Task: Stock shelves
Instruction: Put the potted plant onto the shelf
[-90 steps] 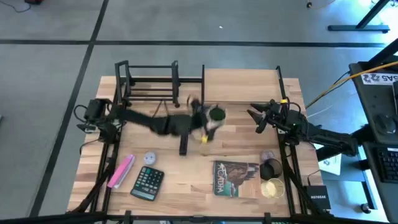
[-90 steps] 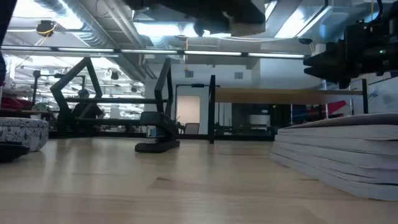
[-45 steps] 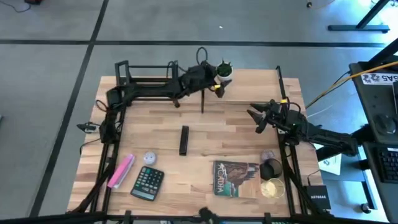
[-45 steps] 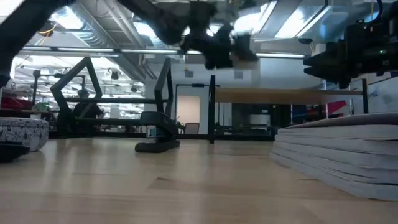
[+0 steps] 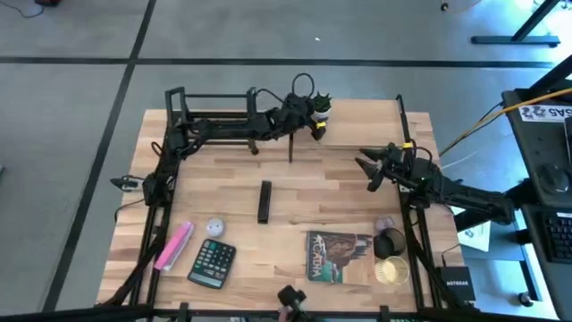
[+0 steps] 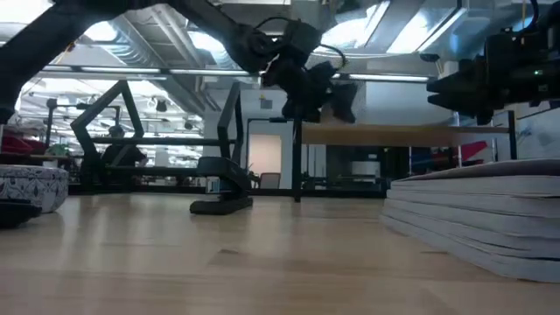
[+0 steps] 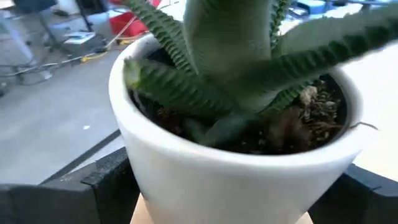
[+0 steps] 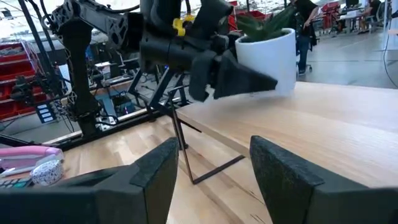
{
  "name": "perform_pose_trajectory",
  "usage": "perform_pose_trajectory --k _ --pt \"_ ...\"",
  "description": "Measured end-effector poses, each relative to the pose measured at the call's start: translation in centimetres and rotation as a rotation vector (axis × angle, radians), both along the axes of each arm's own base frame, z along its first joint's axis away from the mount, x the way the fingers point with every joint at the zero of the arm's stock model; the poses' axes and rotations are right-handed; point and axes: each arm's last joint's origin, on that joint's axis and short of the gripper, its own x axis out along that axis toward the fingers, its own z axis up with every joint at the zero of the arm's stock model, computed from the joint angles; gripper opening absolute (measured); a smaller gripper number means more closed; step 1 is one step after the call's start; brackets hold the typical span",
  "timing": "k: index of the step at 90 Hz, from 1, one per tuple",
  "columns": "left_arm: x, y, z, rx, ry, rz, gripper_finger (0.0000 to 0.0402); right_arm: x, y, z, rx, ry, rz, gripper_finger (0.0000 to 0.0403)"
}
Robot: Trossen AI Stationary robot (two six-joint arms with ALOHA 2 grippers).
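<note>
Shelf (image 5: 357, 112) top board: left claw (image 5: 318, 114) clamps potted plant (image 5: 320, 104) above it; right claw (image 5: 365, 172) gapes empty nearby.

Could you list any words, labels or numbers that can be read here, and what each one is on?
"ACADIA", partly legible: book cover.
"NETGEAR", barely legible: black box at the table's right edge.
"SVS": white sheet, far right, seemingly upside down.
Calculator keys: too small to read.

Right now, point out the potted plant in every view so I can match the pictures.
High view: potted plant at the far edge, held by the left tool over the wooden shelf.
Low view: upper centre, above the shelf board.
Left wrist view: fills the frame.
Right wrist view: upper right.
Shared landmark: the wooden shelf.
</note>
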Motion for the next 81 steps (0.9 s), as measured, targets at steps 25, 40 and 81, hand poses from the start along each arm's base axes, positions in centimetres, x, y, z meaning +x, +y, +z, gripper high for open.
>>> perform_pose_trajectory --k 25,40,81 --pt "-0.11 0.04 0.31 -0.013 -0.032 0.036 0.0353 0.00 0.00 0.00 0.000 0.000 0.000 0.0186" --pt "-0.06 -0.04 0.26 -0.021 -0.023 -0.013 0.0355 0.00 0.00 0.00 0.000 0.000 0.000 0.0186" --pt "-0.09 -0.08 0.12 0.027 0.034 -0.060 0.0357 0.00 0.00 0.01 0.000 0.000 0.000 0.0186"
